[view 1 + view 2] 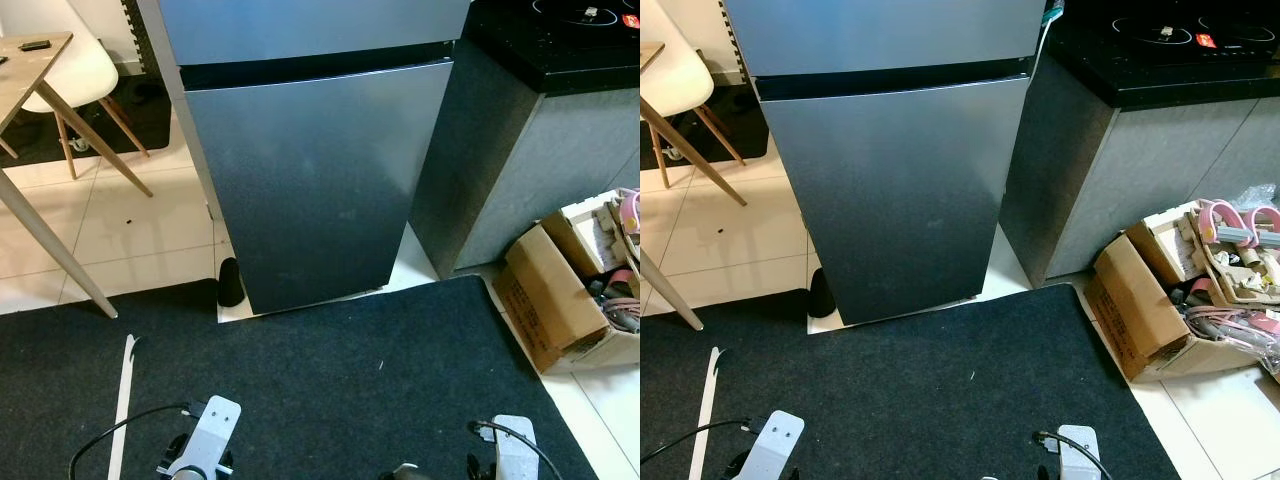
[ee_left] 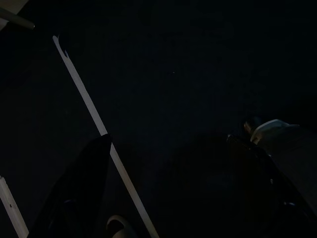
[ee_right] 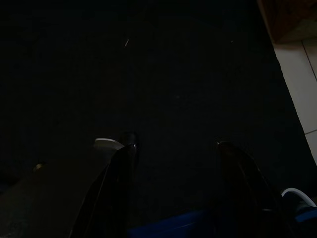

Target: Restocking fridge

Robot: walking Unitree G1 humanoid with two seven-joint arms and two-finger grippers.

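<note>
Left gripper hangs low over the dark mat, fingers spread, nothing held. Fridge stands straight ahead past the mat, both doors shut, tall axis upright, well apart from both arms. Right gripper also low, fingers apart and empty. Fridge sits roughly centred; neither arm clearly nearer. Cardboard box of clutter on the right.

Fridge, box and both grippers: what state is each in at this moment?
fridge: both doors shut.
cardboard box: flaps open, crammed with clutter, standing on the tiles beside the mat.
left gripper: fingers apart, empty, hanging over the dark mat.
right gripper: fingers apart, empty, hanging over the mat.
</note>
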